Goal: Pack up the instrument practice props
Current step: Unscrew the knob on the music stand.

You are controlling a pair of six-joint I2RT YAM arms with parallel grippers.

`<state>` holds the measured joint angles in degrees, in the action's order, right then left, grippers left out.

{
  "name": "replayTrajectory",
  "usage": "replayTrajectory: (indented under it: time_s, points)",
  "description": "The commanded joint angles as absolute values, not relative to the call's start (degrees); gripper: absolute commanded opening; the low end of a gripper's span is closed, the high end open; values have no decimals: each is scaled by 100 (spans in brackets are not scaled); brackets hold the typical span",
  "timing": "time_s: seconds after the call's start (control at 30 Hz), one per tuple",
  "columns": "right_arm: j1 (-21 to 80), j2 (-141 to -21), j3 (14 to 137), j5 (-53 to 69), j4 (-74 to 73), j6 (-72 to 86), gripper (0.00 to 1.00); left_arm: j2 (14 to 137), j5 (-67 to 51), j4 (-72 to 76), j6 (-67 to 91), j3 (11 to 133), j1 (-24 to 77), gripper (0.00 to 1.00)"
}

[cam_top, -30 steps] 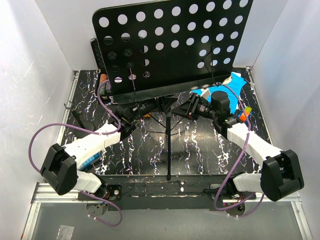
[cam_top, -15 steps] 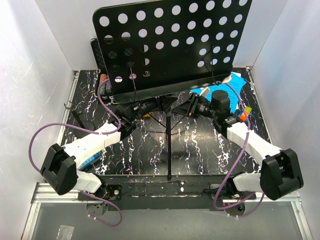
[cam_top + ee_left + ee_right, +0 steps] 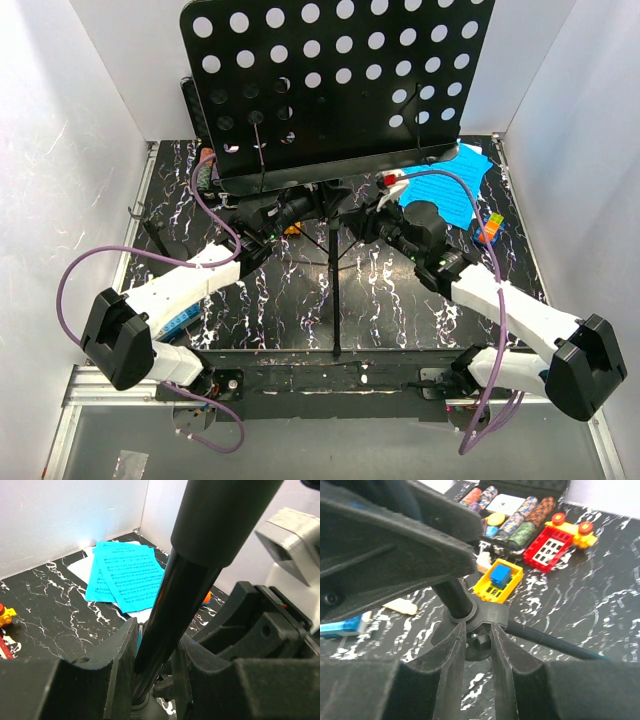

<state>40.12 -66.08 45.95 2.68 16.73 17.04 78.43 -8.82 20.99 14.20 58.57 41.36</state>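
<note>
From above, the big black desk of the music stand covers the back of the table, and its top is cut off by the top of the frame. The finger ends of both arms are lost in the dark tangle just under the desk, in the middle of the frame.

The left wrist camera shows more. The left gripper has its two fingers pressed on the shiny black pole of the stand, one on each side. The pole runs up and out of the top of the frame. The near parts are dark and blurry.

In the right wrist camera, the right gripper sits low on the stand, with its fingers close on each side of a small part under the round joint where the legs meet. I cannot tell if they squeeze it. A big dark blurry shape hides the upper left. One thin leg runs off to the lower right.

The blue sheet-music pages lie flat in the table's back right corner.

Behind the joint sit a yellow toy tray with a blue block, a red and yellow toy and a case of poker chips, cut off at the top.

The table is black with white wiggly lines. Plain white walls stand on three sides. Purple cables loop along the arms.
</note>
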Motion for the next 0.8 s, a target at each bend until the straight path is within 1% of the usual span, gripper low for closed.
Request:
replayTrajectory:
  time_s: [0.0,0.13,0.17,0.27,0.3,0.33,0.37,0.4,0.47,0.5,0.57,0.63,0.77]
  points:
    - [4639,-6697,4421,-675,1661,292,1,7778,-817,1688,2162,5950,4166,0]
    - [5193,-6846,4184,-1553,2064,-841,1,7734,-835,1670,2180,5880,4166,0]
    - [5247,-6855,4184,-1764,2048,-905,1,7717,-826,1653,2180,5862,4157,0]
    - [5212,-6567,4490,-2223,1357,-47,1,7612,-739,1591,2119,5775,4166,0]
    - [5108,-6478,4657,-2128,1075,365,13,7577,-695,1582,2092,5757,4166,0]
    - [5046,-6373,4736,-1892,820,656,27,7533,-668,1565,2066,5739,4166,0]
    - [4923,-6276,4833,-1585,600,964,36,7506,-642,1547,2039,5722,4157,0]
    - [4765,-6206,4904,-1321,476,1228,48,7471,-616,1538,2013,5713,4157,0]
    - [4528,-6118,5000,-802,125,1947,65,7418,-589,1494,1987,5704,4157,0]
    - [4335,-6117,5053,-408,27,2273,68,7409,-580,1468,1986,5722,4140,0]
    - [3966,-6196,5045,452,-157,3011,70,7392,-571,1424,1986,5748,4140,0]
    - [3649,-6258,4914,1201,-53,3662,70,7383,-580,1371,1978,5783,4140,0]
    - [3209,-6424,4527,2309,860,4691,63,7339,-571,1310,1942,5862,4131,0]
